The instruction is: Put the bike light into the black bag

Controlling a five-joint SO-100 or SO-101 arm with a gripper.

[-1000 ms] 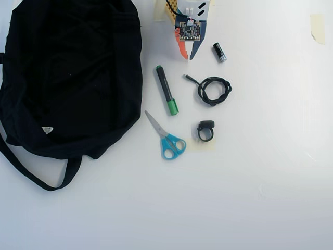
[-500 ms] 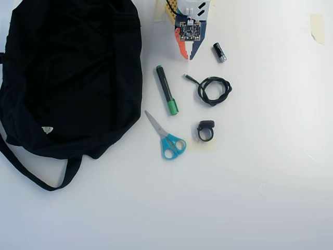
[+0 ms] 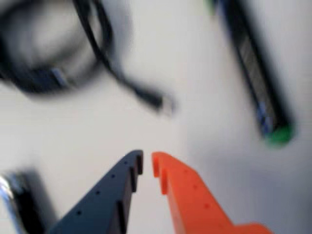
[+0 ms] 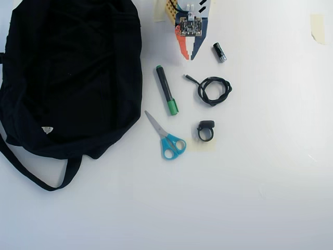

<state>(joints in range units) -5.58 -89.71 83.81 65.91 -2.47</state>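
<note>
In the overhead view the bike light (image 4: pixel 205 130), a small black block with a round loop strap, lies on the white table right of centre. The black bag (image 4: pixel 67 78) fills the upper left, its strap trailing toward the bottom left. My gripper (image 4: pixel 190 57) hangs at the top centre, far above the bike light and right of the bag. In the wrist view its grey-blue and orange fingers meet at the gripper tips (image 3: pixel 146 163), shut with only a thin slit and nothing held. The wrist view shows neither the bike light nor the bag.
A green-capped marker (image 4: pixel 166 97) (image 3: pixel 258 73), blue scissors (image 4: pixel 167 140), a coiled black cable (image 4: pixel 213 89) (image 3: pixel 48 58) and a small black cylinder (image 4: pixel 219 52) (image 3: pixel 19 204) lie around the gripper and the light. Tape (image 4: pixel 317 27) sits at the far right.
The wrist has shifted slightly toward the top edge of the overhead view. The bike light, the bag and the other things lie where they were.
</note>
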